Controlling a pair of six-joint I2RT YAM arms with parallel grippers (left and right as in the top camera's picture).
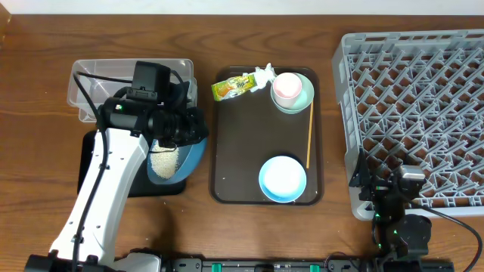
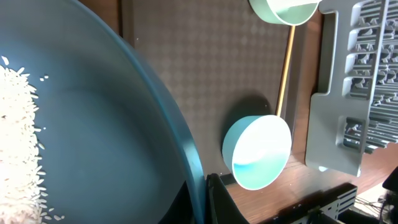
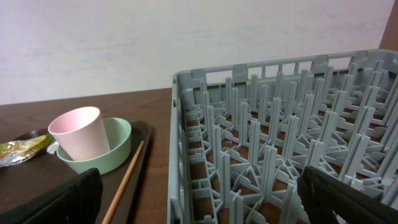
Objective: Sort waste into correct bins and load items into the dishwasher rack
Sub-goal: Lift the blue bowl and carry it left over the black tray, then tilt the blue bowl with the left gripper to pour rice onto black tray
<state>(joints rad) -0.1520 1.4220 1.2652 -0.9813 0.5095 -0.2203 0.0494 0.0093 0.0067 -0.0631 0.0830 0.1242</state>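
Observation:
My left gripper (image 1: 189,125) is shut on the rim of the dark blue plate (image 1: 195,153) and holds it over the black tray (image 1: 85,160). White rice (image 1: 165,160) lies on the plate. The left wrist view shows the jaws (image 2: 202,199) clamped on the plate (image 2: 112,124), with rice (image 2: 15,124) at the left. The snack wrapper (image 1: 233,87), tissue (image 1: 265,73), pink cup (image 1: 286,87) inside the mint bowl (image 1: 303,99), chopstick (image 1: 309,136) and light blue bowl (image 1: 282,179) lie on the brown serving tray (image 1: 242,136). My right gripper (image 1: 378,189) is open and empty at the grey rack's (image 1: 416,98) front left corner.
The clear tub (image 1: 87,87) stands behind the black tray, under my left arm. The rack (image 3: 280,143) fills the right wrist view, with the cup (image 3: 78,134), mint bowl (image 3: 115,146) and chopstick (image 3: 127,174) to its left.

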